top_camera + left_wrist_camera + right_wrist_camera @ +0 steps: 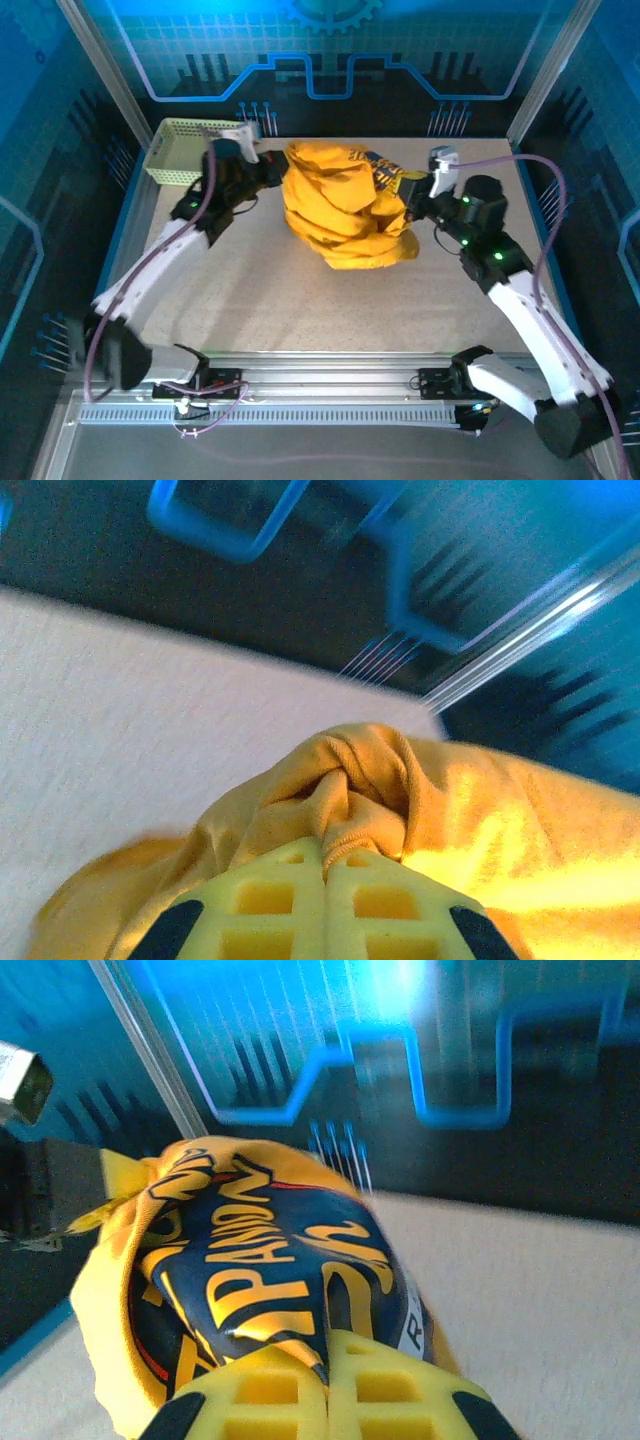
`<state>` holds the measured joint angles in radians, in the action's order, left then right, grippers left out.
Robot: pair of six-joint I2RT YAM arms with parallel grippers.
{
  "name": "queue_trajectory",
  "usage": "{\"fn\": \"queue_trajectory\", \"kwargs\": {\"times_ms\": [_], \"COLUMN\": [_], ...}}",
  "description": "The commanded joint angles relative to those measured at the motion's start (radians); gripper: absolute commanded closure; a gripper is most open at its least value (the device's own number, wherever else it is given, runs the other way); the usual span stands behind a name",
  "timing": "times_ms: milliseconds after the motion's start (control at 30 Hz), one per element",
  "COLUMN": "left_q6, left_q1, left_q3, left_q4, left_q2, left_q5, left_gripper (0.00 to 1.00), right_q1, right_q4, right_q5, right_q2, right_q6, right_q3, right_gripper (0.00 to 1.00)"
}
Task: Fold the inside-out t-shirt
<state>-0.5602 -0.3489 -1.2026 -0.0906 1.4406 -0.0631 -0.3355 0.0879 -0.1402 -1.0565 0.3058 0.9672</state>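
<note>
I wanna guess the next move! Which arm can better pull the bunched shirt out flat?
Probably left: the left gripper is shut on the t-shirt with more bare table beside it. The right gripper also grips it.

White-and-black arms point(160, 255); purple cables point(556, 190); yellow gridded fingers point(270, 905).

Left claw point(325, 858), right claw point(328, 1358) (both clamped)

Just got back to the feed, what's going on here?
Both arms hold the t-shirt, bunched between them at the far side of the table. The left gripper is shut on a plain yellow fold, the right gripper on the printed part. Nothing is folded yet.
</note>
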Motion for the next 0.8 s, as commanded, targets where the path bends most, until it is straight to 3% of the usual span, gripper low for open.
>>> {"fn": "queue_trajectory", "kwargs": {"times_ms": [0,133,200,367,433,600,767], "left_q6": [-0.012,0.024,0.041,0.17,0.22,0.425,0.499], "left_q1": [0.008,0.013,0.013,-0.077,-0.149,-0.33,-0.374], "left_q3": [0.076,0.073,0.037,0.011,0.074,0.222,0.176], "left_q4": [-0.18,-0.246,-0.302,-0.335,-0.24,0.007,-0.034], "left_q2": [0.069,0.127,0.171,0.154,0.073,-0.066,0.041], "left_q5": [0.072,0.077,0.078,0.225,0.27,0.269,0.303], "left_gripper": [1.0,1.0,0.95,0.59,0.36,0.06,0.01], "right_q1": [-0.009,-0.009,-0.008,0.008,0.03,0.066,0.068], "right_q4": [0.055,0.067,0.074,0.151,0.22,0.258,0.256], "right_q5": [-0.022,-0.061,-0.08,-0.077,-0.076,-0.158,-0.166], "right_q2": [-0.107,-0.149,-0.156,-0.215,-0.271,-0.369,-0.413], "right_q6": [0.06,0.081,0.085,0.122,0.153,0.225,0.251], "right_q3": [-0.082,-0.082,-0.071,0.034,0.11,0.225,0.279], "right_gripper": [1.0,1.0,1.0,1.0,1.0,1.0,1.0]}}
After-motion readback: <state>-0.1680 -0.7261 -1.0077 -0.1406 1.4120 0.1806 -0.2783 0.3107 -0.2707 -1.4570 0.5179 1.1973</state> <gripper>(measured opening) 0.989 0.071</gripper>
